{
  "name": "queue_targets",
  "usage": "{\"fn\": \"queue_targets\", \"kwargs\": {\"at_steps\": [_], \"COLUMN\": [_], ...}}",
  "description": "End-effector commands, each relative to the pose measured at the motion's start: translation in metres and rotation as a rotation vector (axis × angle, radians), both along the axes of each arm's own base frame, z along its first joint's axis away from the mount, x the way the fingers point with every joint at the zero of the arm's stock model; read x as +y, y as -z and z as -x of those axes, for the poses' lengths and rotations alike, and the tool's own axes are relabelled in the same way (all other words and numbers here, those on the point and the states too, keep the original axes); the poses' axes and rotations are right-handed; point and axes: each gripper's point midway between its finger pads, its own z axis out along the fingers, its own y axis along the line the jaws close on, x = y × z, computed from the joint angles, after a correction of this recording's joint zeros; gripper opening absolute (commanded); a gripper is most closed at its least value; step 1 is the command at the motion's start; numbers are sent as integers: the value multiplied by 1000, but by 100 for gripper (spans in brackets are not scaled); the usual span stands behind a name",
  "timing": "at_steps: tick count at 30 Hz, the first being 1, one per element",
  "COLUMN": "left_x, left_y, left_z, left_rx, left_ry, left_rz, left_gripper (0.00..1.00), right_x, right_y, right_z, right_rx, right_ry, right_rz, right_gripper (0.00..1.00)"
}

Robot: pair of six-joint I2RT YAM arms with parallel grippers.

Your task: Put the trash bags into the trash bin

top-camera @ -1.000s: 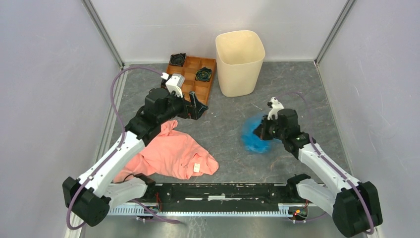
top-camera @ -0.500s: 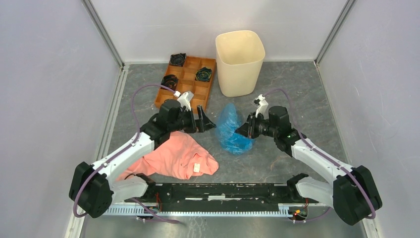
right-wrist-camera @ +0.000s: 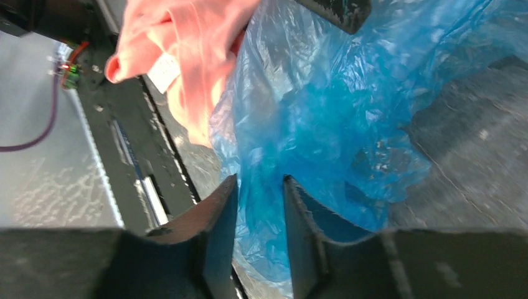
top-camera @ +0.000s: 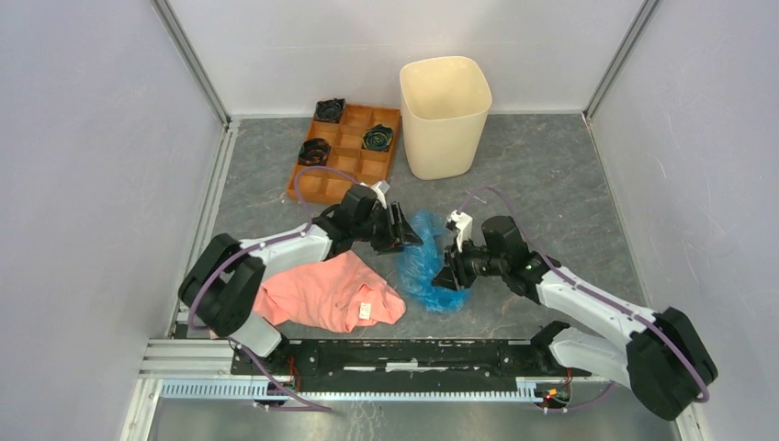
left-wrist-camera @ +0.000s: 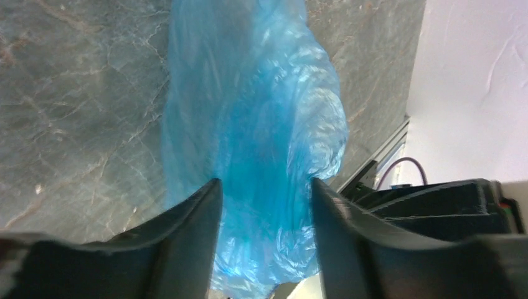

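Note:
The light-blue trash bag (top-camera: pixel 421 265) lies crumpled on the grey table between my two grippers, well short of the cream trash bin (top-camera: pixel 445 112) at the back. The left gripper (top-camera: pixel 411 234) reaches the bag's upper end from the left. In the left wrist view the left gripper (left-wrist-camera: pixel 264 182) has its jaws apart, with the bag (left-wrist-camera: pixel 249 106) filling the gap and not pinched. The right gripper (top-camera: pixel 448 273) is at the bag's right side. Its jaws (right-wrist-camera: pixel 260 179) stand a little apart, with loose film of the bag (right-wrist-camera: pixel 324 106) between them.
A salmon-pink garment (top-camera: pixel 326 292) lies just left of the bag, touching it in the right wrist view (right-wrist-camera: pixel 187 56). An orange-brown compartmented tray (top-camera: pixel 342 163) with dark items sits left of the bin. The arms' base rail (top-camera: pixel 404 354) runs along the near edge.
The right arm carried the bag leftward to mid-table and its jaws have loosened. The left arm swung right to meet it, its jaws narrowing around the bag's upper end.

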Motion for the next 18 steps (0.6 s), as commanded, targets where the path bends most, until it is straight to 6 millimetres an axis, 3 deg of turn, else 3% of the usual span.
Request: {"fn": "queue_targets", "kwargs": {"at_steps": [1,2,3,6,8,13,15,18], "left_x": [-33,-37,-42,-54,-59,-49,-43,-46], "left_y": [-30,-38,-50,-101,-141,-258,-279,-271], "left_z": [-16,-18,-20,-21,-12,55,69,67], "left_rx": [-32,-50,-81,-225,-342,-591,-636,-604], "left_ry": [19,35,55,142,222,491,542,544], "left_rz": [111,131,154,246,335,765,848,860], "left_gripper": [42,30,23,13,9,2,2,2], "right_x": [-20,-30,-40,-74,-93,-124,-129,-130], "right_y": [-14,-18,-23,-49,-77,-147,-166,-179], "right_z": [-11,-19,-27,-50,-57,-54,-50,-47], "right_rx": [-168,-206,-244,-369,-465,-649,-684,-692], "right_ry": [69,132,189,389,500,660,689,705], "right_rz": [54,86,116,187,174,58,13,-32], "right_gripper": [44,46,47,46,45,51,51,51]}}
